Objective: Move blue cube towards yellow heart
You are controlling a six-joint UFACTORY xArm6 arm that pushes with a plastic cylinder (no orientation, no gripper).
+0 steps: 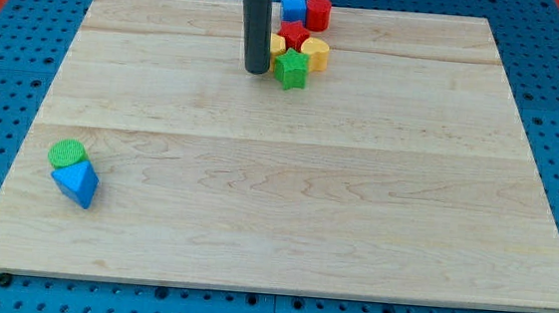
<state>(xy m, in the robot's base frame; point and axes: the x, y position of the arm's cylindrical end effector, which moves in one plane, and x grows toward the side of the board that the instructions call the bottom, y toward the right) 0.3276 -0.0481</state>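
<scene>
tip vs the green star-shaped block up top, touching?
No. In the camera view my tip sits just to the view's left of the green star-shaped block; the rod's edge and the block's edge show a small gap between them.

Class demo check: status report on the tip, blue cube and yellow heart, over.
My tip left of green star. Blue cube at top, beside red cylinder. Red star sits between cube and yellow heart.

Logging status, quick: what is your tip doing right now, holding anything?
My tip: no gripper, holds nothing; it is moving, left of the green block, below-left of the blue cube.
</scene>
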